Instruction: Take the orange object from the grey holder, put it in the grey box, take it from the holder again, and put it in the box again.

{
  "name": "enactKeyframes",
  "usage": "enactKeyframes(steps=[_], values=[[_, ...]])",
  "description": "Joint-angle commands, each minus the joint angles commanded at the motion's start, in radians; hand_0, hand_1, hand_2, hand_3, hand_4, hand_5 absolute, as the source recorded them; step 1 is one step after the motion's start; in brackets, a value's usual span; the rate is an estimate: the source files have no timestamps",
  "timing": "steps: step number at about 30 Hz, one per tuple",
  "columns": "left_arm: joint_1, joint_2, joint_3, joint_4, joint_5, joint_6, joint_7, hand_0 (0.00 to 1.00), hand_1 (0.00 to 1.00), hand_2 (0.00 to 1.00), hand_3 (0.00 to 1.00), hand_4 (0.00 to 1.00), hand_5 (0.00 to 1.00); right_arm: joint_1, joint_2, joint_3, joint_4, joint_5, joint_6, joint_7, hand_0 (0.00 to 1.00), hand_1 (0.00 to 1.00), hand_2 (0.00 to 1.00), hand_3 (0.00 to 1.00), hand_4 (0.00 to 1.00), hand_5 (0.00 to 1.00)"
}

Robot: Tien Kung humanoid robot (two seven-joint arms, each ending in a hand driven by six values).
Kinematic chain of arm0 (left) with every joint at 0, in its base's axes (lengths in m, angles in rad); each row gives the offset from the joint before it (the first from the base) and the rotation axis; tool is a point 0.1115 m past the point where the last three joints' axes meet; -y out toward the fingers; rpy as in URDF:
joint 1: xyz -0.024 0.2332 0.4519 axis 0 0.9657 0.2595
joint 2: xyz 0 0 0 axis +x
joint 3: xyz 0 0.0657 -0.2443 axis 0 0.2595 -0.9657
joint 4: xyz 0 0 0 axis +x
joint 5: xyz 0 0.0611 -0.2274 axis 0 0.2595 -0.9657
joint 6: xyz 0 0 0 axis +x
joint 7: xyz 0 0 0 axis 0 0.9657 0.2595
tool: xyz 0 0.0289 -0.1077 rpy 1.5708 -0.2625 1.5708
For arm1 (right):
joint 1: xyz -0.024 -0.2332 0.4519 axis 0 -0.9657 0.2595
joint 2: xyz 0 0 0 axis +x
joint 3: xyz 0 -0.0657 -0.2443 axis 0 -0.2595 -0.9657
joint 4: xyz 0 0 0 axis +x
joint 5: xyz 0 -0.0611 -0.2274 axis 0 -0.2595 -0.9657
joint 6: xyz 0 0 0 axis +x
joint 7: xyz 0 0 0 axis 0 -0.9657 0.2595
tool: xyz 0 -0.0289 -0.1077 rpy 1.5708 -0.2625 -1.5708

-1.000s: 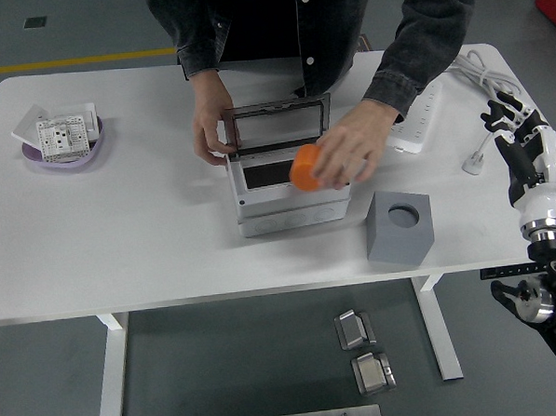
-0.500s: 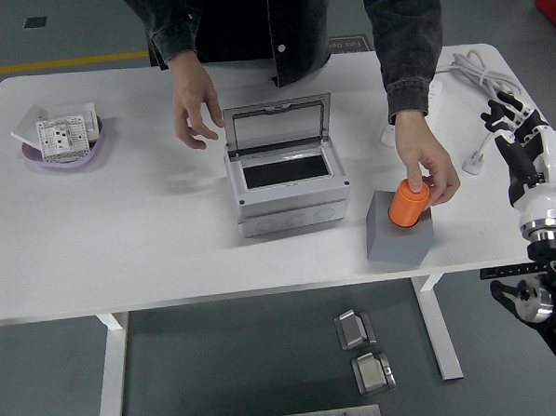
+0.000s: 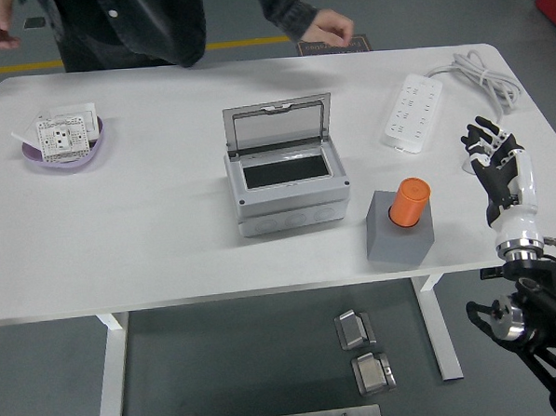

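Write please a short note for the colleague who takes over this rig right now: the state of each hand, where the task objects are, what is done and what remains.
Right hand: open, fingers spread, holding nothing, raised over the table's right edge beside the power strip. Left hand: not in view.
Orange object: standing upright in the grey holder, untouched by any hand.
Grey box: lid up, interior looks empty.
A person stands at the far side, hands off the table.
Done: nothing visible from the robot in this cycle.
Left: grasp the orange object, lift it out of the holder, place it in the box.
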Motion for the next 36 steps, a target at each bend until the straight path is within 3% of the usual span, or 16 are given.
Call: enactKeyframes(steps=[2,3,8,9,14,15,36], values=[[0.001,0.0,0.002,0.001,-0.002,0.0,0.0,0.66,0.658,0.615,0.645,0.629,0.433,0.007,0.002,-0.035,-0.009,-0.031,-0.004,-0.003,0.794,0.708,0.745,0.734,0.635,0.365],[0.001,0.0,0.003,0.001,-0.002,0.0,0.0,0.66,0.658,0.615,0.644,0.629,0.434,0.01,0.002,-0.05,-0.012,-0.047,-0.005,-0.007,0.801,0.746,0.803,0.835,0.634,0.368],[0.001,0.002,0.007,0.002,-0.005,0.0,0.0,0.66,0.658,0.615,0.644,0.629,0.434,0.028,-0.001,-0.098,-0.031,-0.138,-0.019,-0.037,0.801,0.746,0.803,0.835,0.634,0.368],[0.0,0.002,0.007,0.002,-0.004,0.0,0.0,0.66,0.658,0.615,0.645,0.627,0.437,0.03,-0.002,-0.101,-0.034,-0.149,-0.021,-0.04,0.913,0.907,0.963,0.998,0.73,0.313],[-0.004,0.001,0.007,0.0,-0.003,0.0,0.0,0.66,0.658,0.615,0.645,0.627,0.437,0.041,0.002,-0.117,-0.063,-0.174,-0.02,-0.05,0.913,0.907,0.963,0.998,0.73,0.313],[-0.004,0.001,0.007,0.0,-0.003,0.0,0.0,0.66,0.657,0.615,0.645,0.626,0.438,0.043,0.002,-0.119,-0.066,-0.175,-0.019,-0.05,0.979,0.998,0.998,0.998,0.83,0.328],[-0.015,0.002,0.011,0.001,-0.005,-0.001,0.0,0.66,0.657,0.615,0.644,0.625,0.436,0.065,-0.004,-0.192,-0.08,-0.184,0.003,-0.081,0.986,0.998,0.998,0.998,0.877,0.367]])
